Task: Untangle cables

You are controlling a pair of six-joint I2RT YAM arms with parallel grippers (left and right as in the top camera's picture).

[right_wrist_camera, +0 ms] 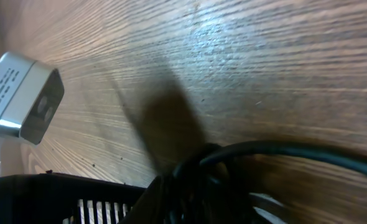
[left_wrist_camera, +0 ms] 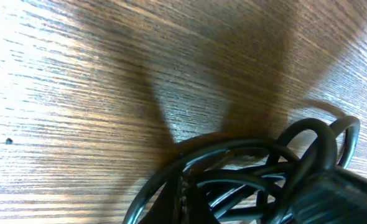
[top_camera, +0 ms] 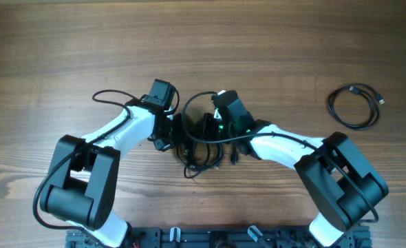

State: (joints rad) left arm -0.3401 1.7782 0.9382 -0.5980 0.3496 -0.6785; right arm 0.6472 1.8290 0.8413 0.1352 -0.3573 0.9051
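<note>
In the middle of the table (top_camera: pixel 51 55), a tangle of cables (top_camera: pixel 199 148): thin black loops, crossed over each other. Left pincer (top_camera: pixel 174 131) pressed against the left edge of the tangle, closed all the way; holding a cord or not, impossible to tell (in the left wrist view only blurred black loops, very close to the lens). Right pincer (top_camera: pixel 213 127) low over the upper part of the tangle; open just a little. Well apart to the right of the tangle, a separate coiled cable (top_camera: pixel 354 107), touching nothing else. In the right wrist view, a small grey box (right_wrist_camera: pixel 22 96) up and to the left of the tangle.
</note>
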